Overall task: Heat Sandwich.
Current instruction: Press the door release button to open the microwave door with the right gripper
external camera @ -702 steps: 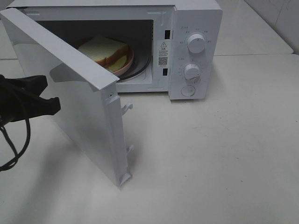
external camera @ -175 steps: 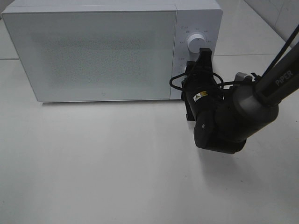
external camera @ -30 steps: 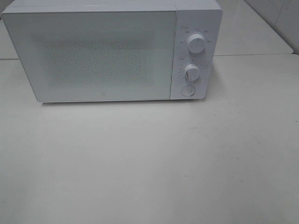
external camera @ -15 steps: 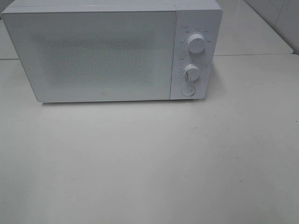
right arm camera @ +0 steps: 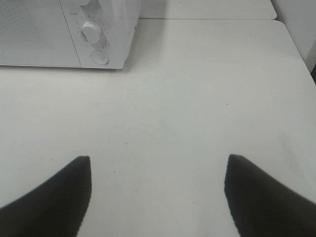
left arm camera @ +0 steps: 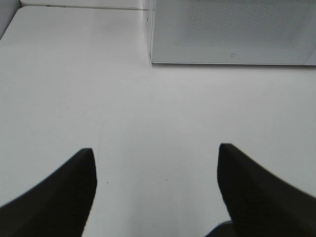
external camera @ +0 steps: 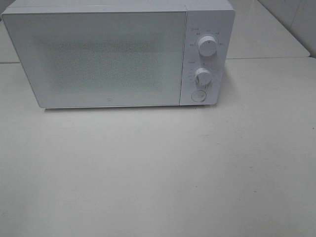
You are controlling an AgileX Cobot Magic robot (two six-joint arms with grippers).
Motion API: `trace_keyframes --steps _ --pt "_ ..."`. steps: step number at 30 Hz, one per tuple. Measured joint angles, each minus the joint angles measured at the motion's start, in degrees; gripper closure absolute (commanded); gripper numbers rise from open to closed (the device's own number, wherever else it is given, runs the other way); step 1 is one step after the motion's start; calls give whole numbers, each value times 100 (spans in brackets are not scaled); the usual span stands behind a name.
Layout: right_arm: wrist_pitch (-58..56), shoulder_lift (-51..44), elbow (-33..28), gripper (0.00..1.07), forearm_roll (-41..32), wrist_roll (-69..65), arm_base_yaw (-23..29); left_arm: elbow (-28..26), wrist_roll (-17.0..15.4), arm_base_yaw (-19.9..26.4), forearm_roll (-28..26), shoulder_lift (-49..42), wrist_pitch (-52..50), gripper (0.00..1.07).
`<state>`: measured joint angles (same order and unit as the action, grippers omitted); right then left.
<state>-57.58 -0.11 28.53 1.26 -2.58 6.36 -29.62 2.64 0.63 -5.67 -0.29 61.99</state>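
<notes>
- Since the earliest frame the door [external camera: 98, 59] has swung shut, and the right arm, earlier at the dials, has left the high view.
- The table [external camera: 158, 173] is lying in front of the microwave [external camera: 207, 15], which is standing at the far side.
- The left gripper [left arm camera: 155, 148] and right gripper [right arm camera: 159, 157] are hovering near, fingers spread, holding nothing.
- The sandwich is hiding from every view, presumably behind the door.
- It is likely handling as light, soft and prone to shearing; gripping gently across the crust edges is advisable.
</notes>
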Motion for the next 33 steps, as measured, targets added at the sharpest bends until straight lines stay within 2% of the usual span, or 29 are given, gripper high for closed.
trace_keyframes --steps 14,19,27,29,30,33 --pt "0 0 0 34 0 0 0 0 0 0 0 0 0 40" --pt "92 395 34 34 23 0 0 0 0 0 0 0 0 40" --pt "1753 1220 120 34 17 0 0 0 0 0 0 0 0 40" --pt "2630 1541 86 34 17 0 0 0 0 0 0 0 0 40" --pt "2630 1541 86 34 17 0 0 0 0 0 0 0 0 40" --pt "3690 1845 -34 34 17 0 0 0 0 0 0 0 0 40"
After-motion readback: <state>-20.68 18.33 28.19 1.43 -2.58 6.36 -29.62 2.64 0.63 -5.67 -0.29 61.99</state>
